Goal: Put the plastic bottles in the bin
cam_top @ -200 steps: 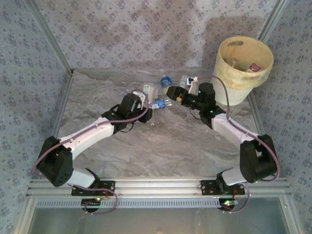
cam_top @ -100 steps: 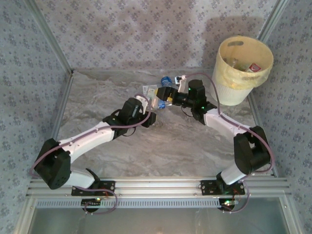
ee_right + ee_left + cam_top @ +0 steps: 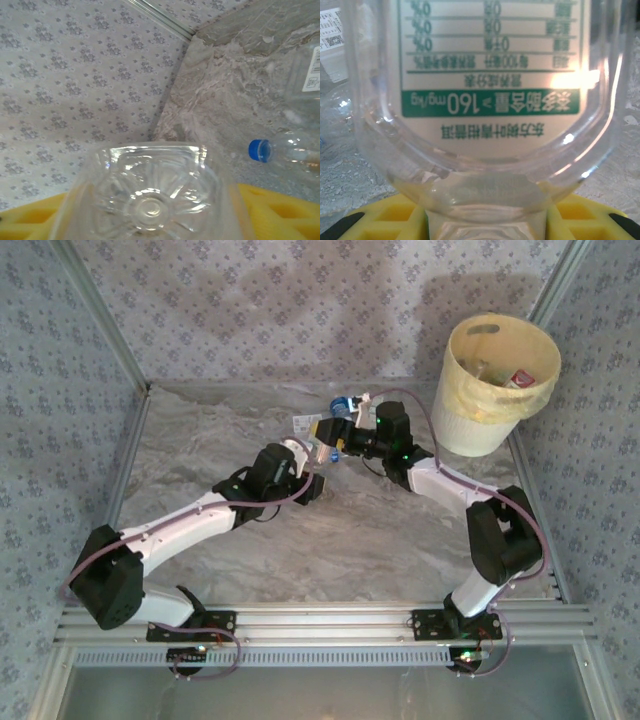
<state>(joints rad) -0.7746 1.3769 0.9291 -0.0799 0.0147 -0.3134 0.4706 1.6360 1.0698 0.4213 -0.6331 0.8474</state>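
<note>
Two grippers meet mid-table on one clear, green-labelled plastic bottle (image 3: 490,100): left gripper (image 3: 480,220) clamps its neck; right gripper (image 3: 152,220) flanks its base, whether gripping we cannot tell. We judge a handover; next, right secures, left releases, toward the round cream-yellow bin (image 3: 478,428) at two o'clock.

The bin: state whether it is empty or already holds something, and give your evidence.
Not empty. The top view shows things inside the bin, including a red-and-white item near its right rim; they are too small to identify.
</note>
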